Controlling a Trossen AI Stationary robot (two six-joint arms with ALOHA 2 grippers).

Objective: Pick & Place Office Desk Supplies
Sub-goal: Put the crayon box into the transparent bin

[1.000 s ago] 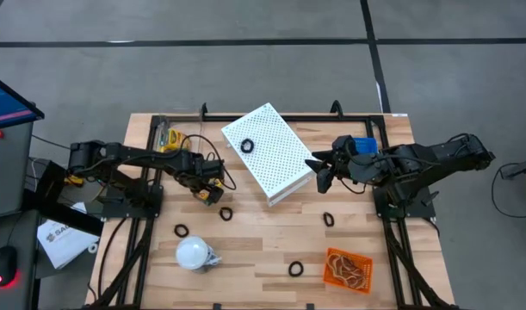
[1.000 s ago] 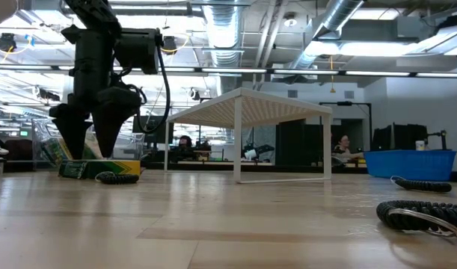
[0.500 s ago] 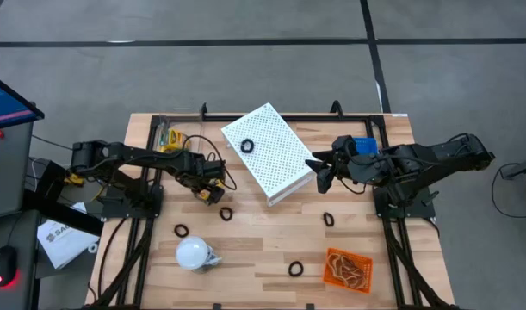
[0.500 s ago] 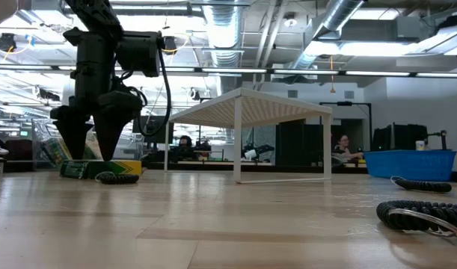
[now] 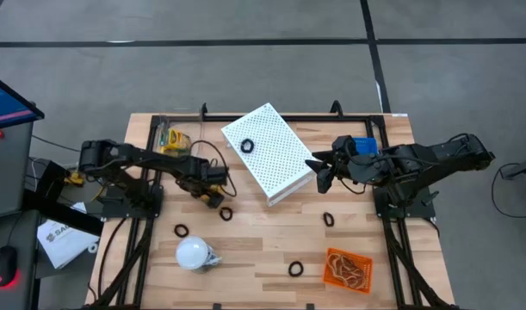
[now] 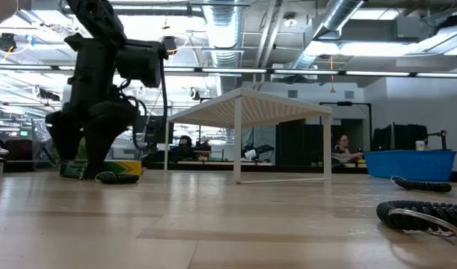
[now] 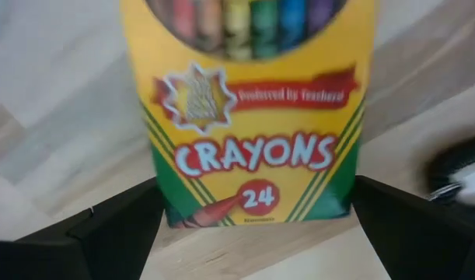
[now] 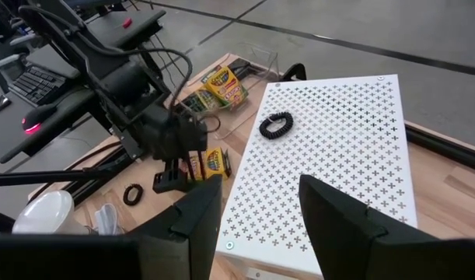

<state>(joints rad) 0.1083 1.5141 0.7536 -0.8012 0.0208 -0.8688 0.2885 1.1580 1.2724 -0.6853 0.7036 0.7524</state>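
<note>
Pale wood-plank table with a coiled black ring nearest; left gripper, jaws wide apart, straddles a glossy yellow-and-green crayon box lying flat, not yet clamped; right gripper, part open and empty, hovers beside the white perforated box; office ductwork beyond

Two black jointed arms are seen, the left arm trailed by looped black cables with a yellow patch; the right arm hovers over a blue basket.
</note>
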